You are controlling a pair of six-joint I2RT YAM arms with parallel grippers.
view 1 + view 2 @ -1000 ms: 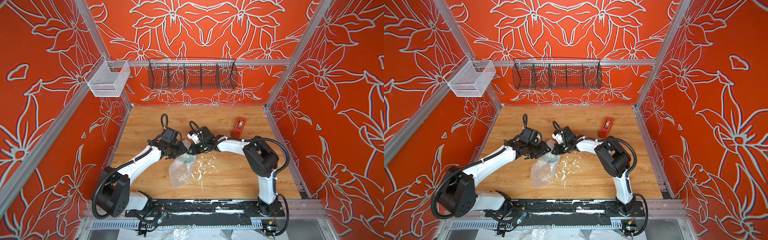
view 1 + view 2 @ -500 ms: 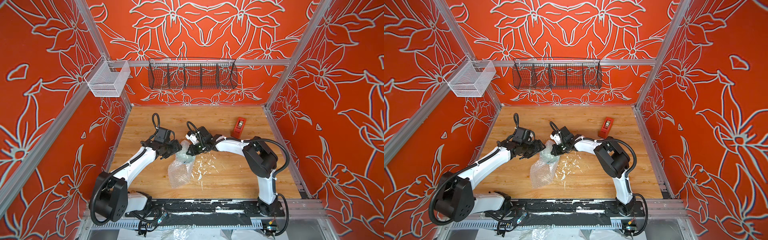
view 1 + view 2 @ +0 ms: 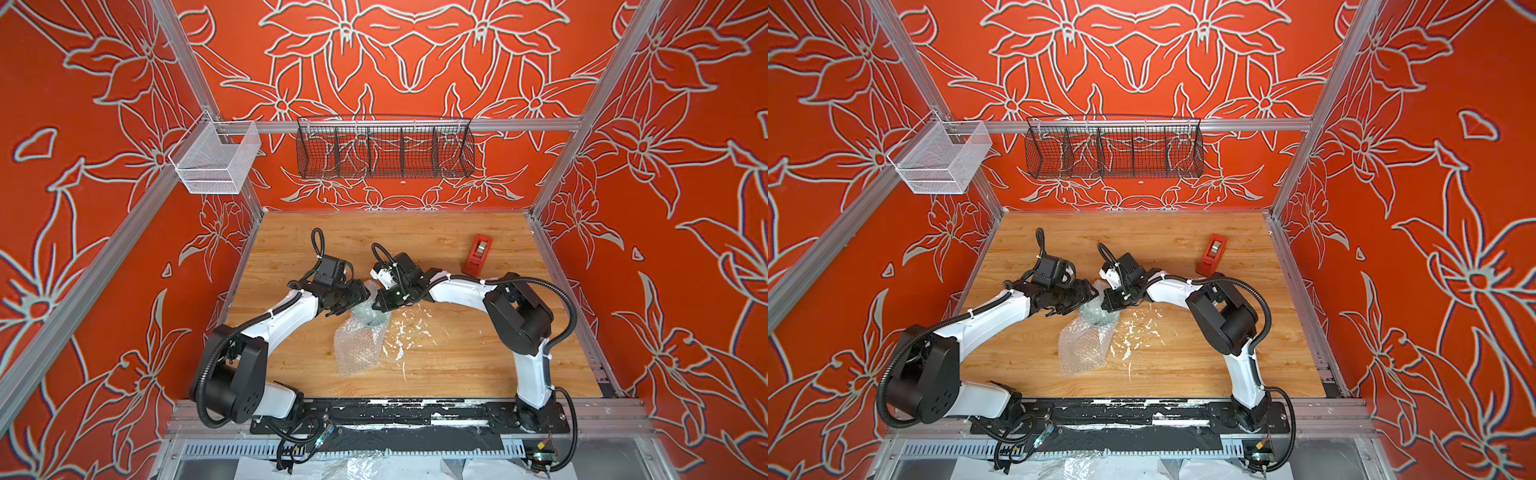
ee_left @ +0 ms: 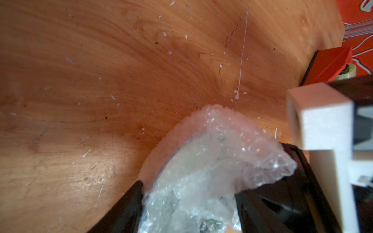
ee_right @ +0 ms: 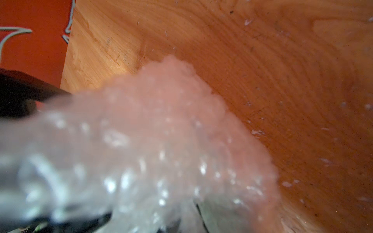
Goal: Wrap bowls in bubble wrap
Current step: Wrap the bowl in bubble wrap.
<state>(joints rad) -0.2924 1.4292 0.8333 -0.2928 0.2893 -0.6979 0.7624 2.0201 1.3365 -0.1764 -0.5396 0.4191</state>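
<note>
The bubble wrap (image 3: 358,341) lies crumpled mid-table, its far end bunched over the bowl (image 3: 371,316), which shows through it as a greenish round shape (image 3: 1098,314). My left gripper (image 3: 360,297) stands open at the bundle's left side. In the left wrist view its black fingers (image 4: 127,209) flank the wrap (image 4: 212,161), and a bit of green leaf print (image 4: 211,223) peeks through. My right gripper (image 3: 381,302) is shut on a fold of the wrap at the bundle's right; the blurred wrap (image 5: 153,149) hides its fingers in the right wrist view.
A red tape dispenser (image 3: 478,254) stands on the wooden table (image 3: 457,357) at the back right. White flecks (image 3: 409,332) litter the wood right of the wrap. A black wire basket (image 3: 384,147) and a white mesh basket (image 3: 214,160) hang on the walls.
My left gripper's jaws have widened and the arm drew back slightly to the left. My right gripper shifted a little left, still shut on the wrap.
</note>
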